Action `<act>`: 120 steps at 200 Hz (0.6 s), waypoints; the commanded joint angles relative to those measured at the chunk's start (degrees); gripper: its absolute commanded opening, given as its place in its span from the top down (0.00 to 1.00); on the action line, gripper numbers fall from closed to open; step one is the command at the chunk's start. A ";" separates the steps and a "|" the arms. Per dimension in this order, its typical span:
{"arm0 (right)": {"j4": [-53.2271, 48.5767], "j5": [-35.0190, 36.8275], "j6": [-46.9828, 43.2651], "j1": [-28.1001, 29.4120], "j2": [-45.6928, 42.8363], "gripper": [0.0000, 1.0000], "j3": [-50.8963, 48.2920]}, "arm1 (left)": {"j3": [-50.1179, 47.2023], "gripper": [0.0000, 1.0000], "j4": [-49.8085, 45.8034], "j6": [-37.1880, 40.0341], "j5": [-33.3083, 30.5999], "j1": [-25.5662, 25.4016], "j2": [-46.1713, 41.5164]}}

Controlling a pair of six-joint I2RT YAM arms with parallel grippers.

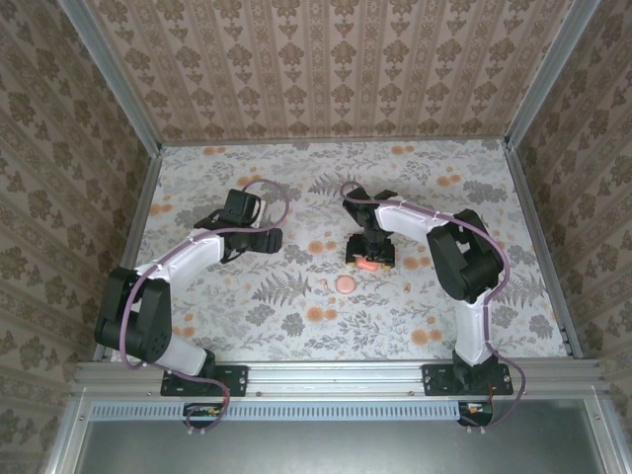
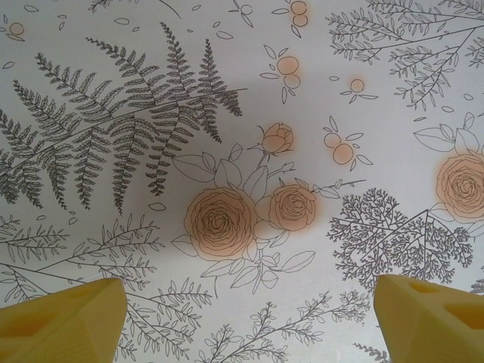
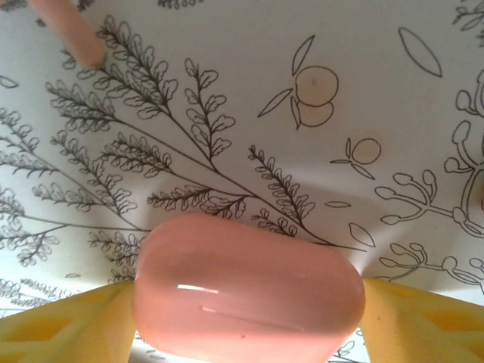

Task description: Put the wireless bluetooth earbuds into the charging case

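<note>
The charging case (image 3: 249, 287), a glossy coral-pink rounded box, sits between the yellow fingers (image 3: 68, 329) of my right gripper (image 3: 249, 321), which is still closing on it. From above, the case (image 1: 365, 265) shows as a pink spot under the right gripper (image 1: 370, 257) at the table's middle. Two tiny pink specks that may be the earbuds lie on the mat, one (image 1: 319, 289) left of the case and one (image 1: 406, 286) right of it. My left gripper (image 2: 249, 325) hangs open over bare floral mat, well left of the case (image 1: 229, 222).
A flat round pink disc (image 1: 346, 283) lies just in front of the case. A blurred pink piece (image 3: 72, 34) shows at the top left of the right wrist view. The floral mat (image 1: 296, 326) is walled in by patterned panels (image 1: 59, 178) on three sides.
</note>
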 commanded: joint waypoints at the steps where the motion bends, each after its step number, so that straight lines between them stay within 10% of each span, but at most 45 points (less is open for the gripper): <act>1: -2.43 1.61 -0.23 0.27 1.62 0.25 2.09 | -0.50 0.14 0.66 -1.13 1.19 0.54 -0.61; 79: -1.38 1.36 -0.50 0.18 1.94 0.44 2.17 | 0.60 0.14 0.54 -1.27 2.97 0.86 0.76; 120: 8.59 0.39 0.65 0.27 -7.26 0.50 -3.27 | -1.88 0.21 9.52 2.45 17.92 1.08 -1.30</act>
